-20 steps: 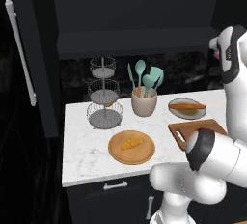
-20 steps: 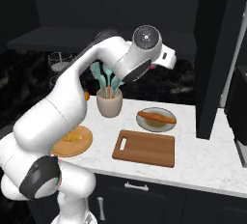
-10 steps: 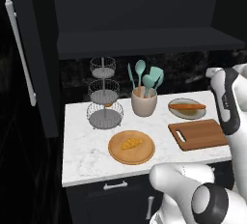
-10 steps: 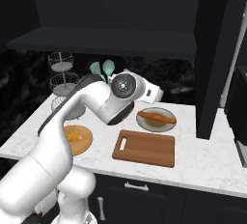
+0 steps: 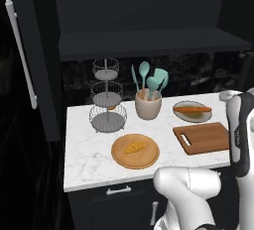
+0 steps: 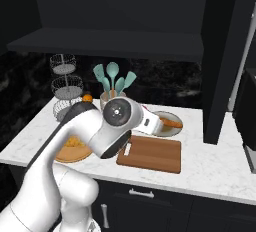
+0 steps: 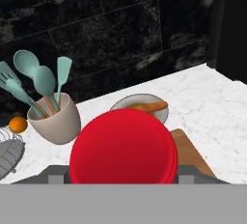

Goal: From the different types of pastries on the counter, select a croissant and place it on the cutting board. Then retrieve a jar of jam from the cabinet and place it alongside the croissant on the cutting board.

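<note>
A jar of jam with a bright red top (image 7: 123,153) fills the lower hand view, and my gripper (image 7: 120,174) is shut on it. In the right base view the gripper (image 6: 156,124) hangs low above the far edge of the cutting board (image 6: 150,153), near the grey plate holding the long orange-brown pastry (image 6: 171,122). The reddish-brown cutting board (image 5: 203,137) lies bare on the counter (image 5: 89,149). Left of the board, the small golden croissant (image 5: 135,147) rests on a round light-wood plate (image 5: 149,159). The long pastry (image 5: 192,109) lies behind the board.
A beige crock of teal utensils (image 5: 148,106) stands behind the round plate. A three-tier wire stand (image 5: 106,100) is at the back left, with an orange (image 7: 18,123) on the counter behind it. An open dark cabinet door (image 5: 30,60) hangs left; a tall dark cabinet (image 6: 220,61) bounds the right.
The arm has swung down from high by the cabinet to low over the counter, bringing the hand down near the grey plate and the board. The things on the counter have not moved.
</note>
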